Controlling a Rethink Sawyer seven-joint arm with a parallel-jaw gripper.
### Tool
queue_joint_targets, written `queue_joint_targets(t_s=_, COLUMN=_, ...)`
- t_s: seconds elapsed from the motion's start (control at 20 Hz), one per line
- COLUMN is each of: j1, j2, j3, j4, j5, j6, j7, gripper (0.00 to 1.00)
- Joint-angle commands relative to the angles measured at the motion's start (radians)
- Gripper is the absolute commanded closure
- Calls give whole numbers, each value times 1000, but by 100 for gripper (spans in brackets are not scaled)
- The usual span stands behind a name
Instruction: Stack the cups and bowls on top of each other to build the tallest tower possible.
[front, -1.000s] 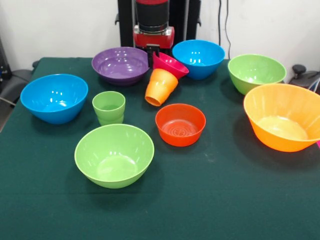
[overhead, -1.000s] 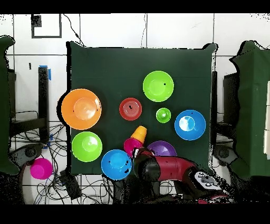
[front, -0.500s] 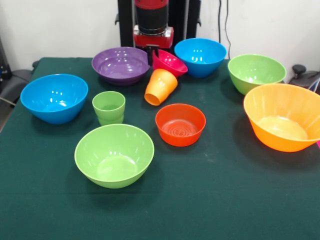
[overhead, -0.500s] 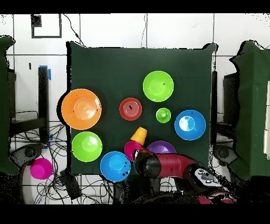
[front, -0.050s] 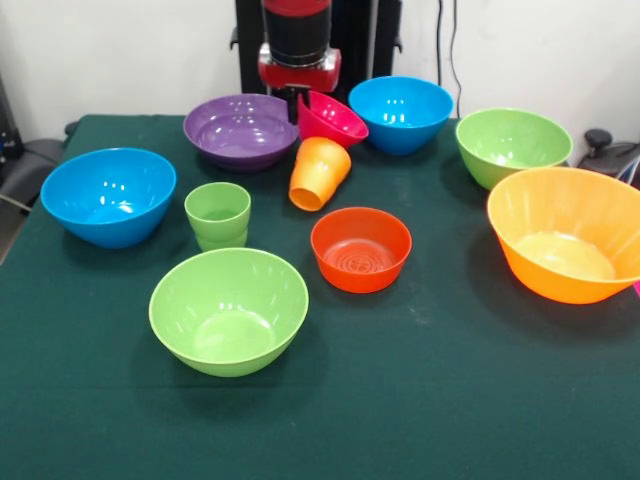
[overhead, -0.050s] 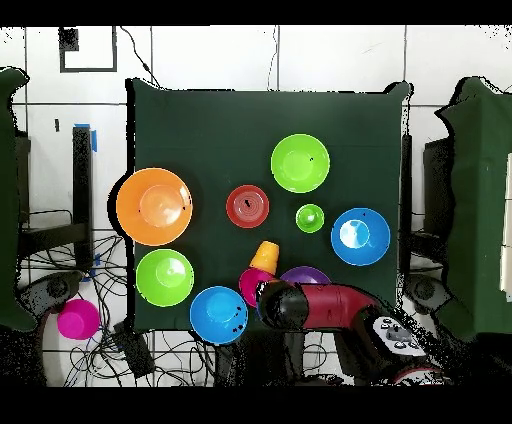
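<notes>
Front view: magenta bowl (front, -0.050s: 332, 118) tilted between purple bowl (front, -0.050s: 241, 130) and orange cup (front, -0.050s: 320, 172).

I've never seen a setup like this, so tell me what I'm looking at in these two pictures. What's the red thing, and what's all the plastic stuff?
The red and black thing is a robot arm. One picture is taken from across the table, facing the robot. The other looks straight down from above, with the arm at the bottom.

On the green table are plastic bowls: a purple one, two blue, two light green, a small orange-red one and a large orange one. There is also an upright green cup.

The gripper at the arm's end appears to pinch the rim of a tilted magenta bowl with its fingers. A tilted orange cup sits right under it.
</notes>
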Motion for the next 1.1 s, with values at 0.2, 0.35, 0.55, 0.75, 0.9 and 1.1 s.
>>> queue_joint_targets(t_s=0.2, j1=-9, j2=-40, j3=170, j4=-124, j5=13, j6=134, j7=-75, gripper=100)
queue_joint_targets(t_s=0.35, j1=-4, j2=-49, j3=194, j4=-141, j5=32, j6=148, j7=-63, gripper=100)
queue_joint_targets(t_s=0.55, j1=14, j2=-37, j3=202, j4=-185, j5=29, j6=158, j7=-51, gripper=100)
queue_joint_targets(t_s=0.75, j1=13, j2=-45, j3=209, j4=-189, j5=29, j6=173, j7=-41, gripper=100)
queue_joint_targets(t_s=0.9, j1=6, j2=-62, j3=222, j4=-189, j5=37, j6=210, j7=-49, gripper=100)
queue_joint_targets(t_s=1.1, j1=7, j2=-88, j3=222, j4=-191, j5=33, j6=235, j7=-49, gripper=100)
